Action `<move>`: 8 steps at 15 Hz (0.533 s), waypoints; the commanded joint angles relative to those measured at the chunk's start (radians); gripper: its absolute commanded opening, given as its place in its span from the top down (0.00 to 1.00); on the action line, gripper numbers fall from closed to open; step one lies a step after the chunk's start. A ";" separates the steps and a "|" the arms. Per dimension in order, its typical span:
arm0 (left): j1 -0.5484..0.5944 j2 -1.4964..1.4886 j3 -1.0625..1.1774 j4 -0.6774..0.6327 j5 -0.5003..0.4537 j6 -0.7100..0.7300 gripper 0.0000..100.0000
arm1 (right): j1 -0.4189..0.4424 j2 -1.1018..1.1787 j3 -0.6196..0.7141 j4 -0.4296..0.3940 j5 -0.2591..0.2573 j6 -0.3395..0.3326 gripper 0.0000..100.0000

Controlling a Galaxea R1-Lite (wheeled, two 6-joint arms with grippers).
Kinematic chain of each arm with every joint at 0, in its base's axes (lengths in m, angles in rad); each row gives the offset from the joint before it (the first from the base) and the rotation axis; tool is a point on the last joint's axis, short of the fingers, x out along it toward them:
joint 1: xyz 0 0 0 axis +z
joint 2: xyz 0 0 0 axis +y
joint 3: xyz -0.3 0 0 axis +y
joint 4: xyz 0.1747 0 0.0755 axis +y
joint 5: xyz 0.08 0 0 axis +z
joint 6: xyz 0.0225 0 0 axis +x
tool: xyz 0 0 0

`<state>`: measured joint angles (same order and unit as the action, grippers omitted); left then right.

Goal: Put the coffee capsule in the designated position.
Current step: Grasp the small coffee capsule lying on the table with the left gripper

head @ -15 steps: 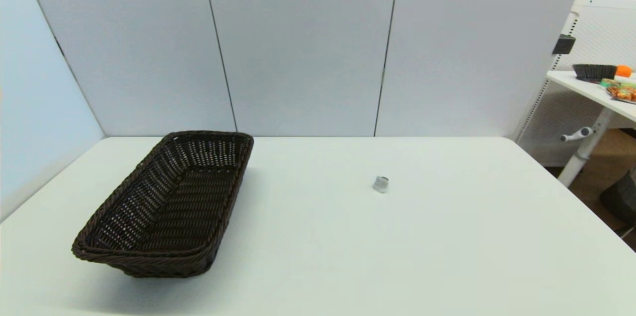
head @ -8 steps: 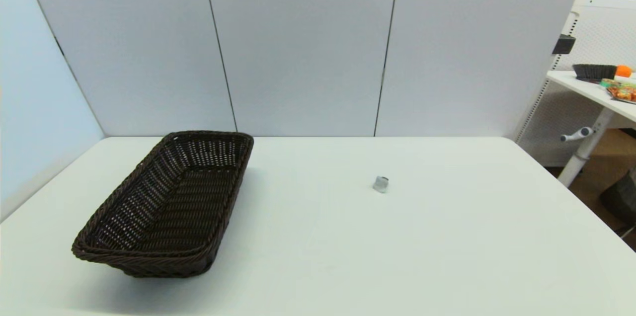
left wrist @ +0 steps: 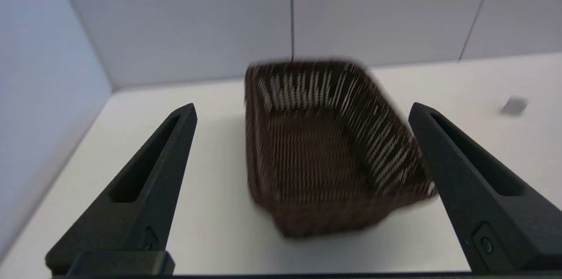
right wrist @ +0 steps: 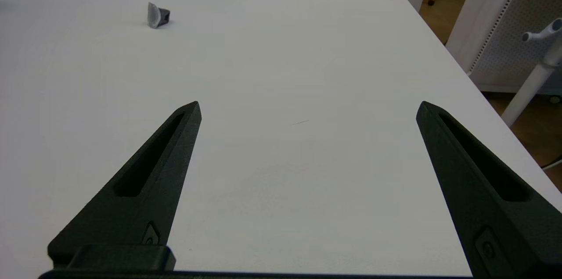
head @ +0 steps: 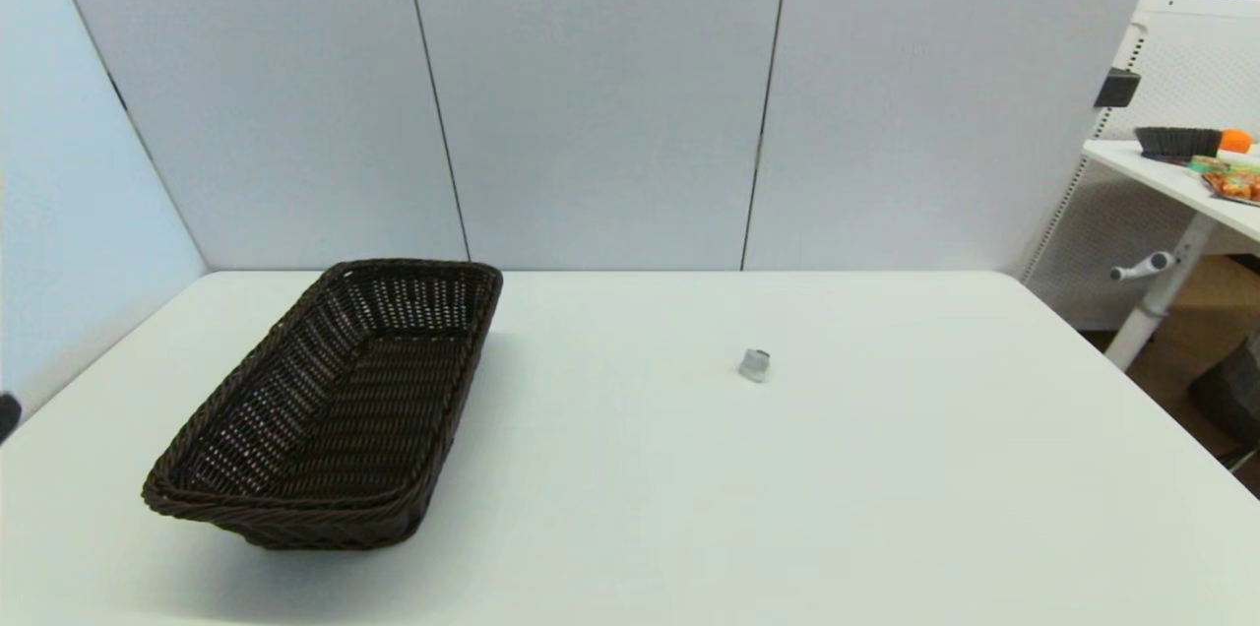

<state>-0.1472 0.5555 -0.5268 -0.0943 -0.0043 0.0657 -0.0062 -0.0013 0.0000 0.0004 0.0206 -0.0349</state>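
Since the earlier frames, one change is noted: a small dark part of the left arm [head: 6, 414] now shows at the far left edge of the head view, where nothing showed before. Nothing on the table has shifted.

Head view: the coffee capsule [head: 754, 364] lies alone on the white table [head: 787, 508], right of centre and well apart from the wicker basket [head: 335, 409], which stands on the left side. The basket appears to hold nothing. Neither gripper is over the capsule or the basket.

Left wrist view: the left gripper [left wrist: 303, 110] has its fingers spread wide with nothing between them. It faces the basket [left wrist: 325, 147] from the near side, and the capsule [left wrist: 513, 106] shows far off to one side. The basket looks smeared, which suggests this arm is in motion.

Right wrist view: the right gripper [right wrist: 307, 108] also has its fingers wide apart and holds nothing. It hangs above bare table, with the capsule [right wrist: 157, 15] ahead, lying on its side.

Assessment: the task is at its outset, in the approach step, and the capsule is untouched. The basket is judged the likely destination. The next move calls for one gripper to travel to the capsule, centre its fingers on that small rounded body and close gently; a capsule on its side may roll away if nudged.
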 commanded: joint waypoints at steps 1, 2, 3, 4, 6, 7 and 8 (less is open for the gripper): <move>-0.143 0.434 -0.427 0.013 -0.002 0.075 0.00 | 0.000 0.001 0.000 0.000 0.001 0.000 0.00; -0.178 0.508 -0.521 0.034 -0.002 0.078 0.00 | 0.000 0.001 0.000 0.000 0.001 0.000 0.00; -0.210 0.584 -0.611 0.053 -0.003 0.078 0.00 | 0.000 0.001 0.000 0.000 0.001 0.000 0.00; -0.238 0.655 -0.688 0.056 -0.003 0.080 0.00 | 0.000 0.001 0.000 0.000 0.001 0.000 0.00; -0.322 0.807 -0.851 0.071 -0.003 0.080 0.00 | 0.000 0.001 0.000 0.000 0.001 0.000 0.00; -0.354 0.874 -0.926 0.080 -0.003 0.080 0.00 | 0.000 0.001 0.000 0.000 0.001 0.000 0.00; -0.382 0.935 -0.996 0.091 -0.003 0.082 0.00 | 0.000 0.001 0.000 0.000 0.001 0.000 0.00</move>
<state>-0.4117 1.2228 -1.3013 -0.0317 -0.0070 0.1423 -0.0062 -0.0013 0.0000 0.0000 0.0206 -0.0345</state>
